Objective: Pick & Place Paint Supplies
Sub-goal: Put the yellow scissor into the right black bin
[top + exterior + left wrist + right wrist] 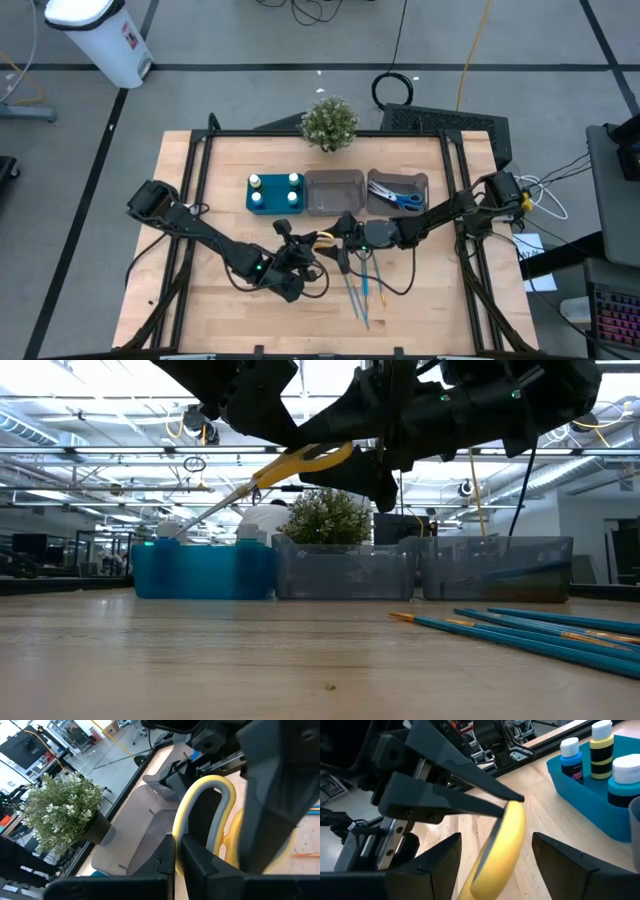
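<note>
Nearest, blue paintbrushes point(540, 628) are seen lying on the table. Above mid-table, yellow-handled scissors point(502, 842) are held aloft in the closed fingers of the left gripper point(177, 855), while the right gripper point(495, 852) is placed with open fingers straddling the handle. A handover is judged under way; next, right closure then left release are required. Beyond stand the teal tray point(275, 207) and grey bins point(335, 192).

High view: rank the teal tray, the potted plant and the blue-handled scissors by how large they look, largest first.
1. teal tray, the widest footprint.
2. potted plant, about as wide as the tray; standing taller, it is nearer the camera, so these two are unsure.
3. blue-handled scissors, lying in the right grey bin, clearly smallest.
</note>
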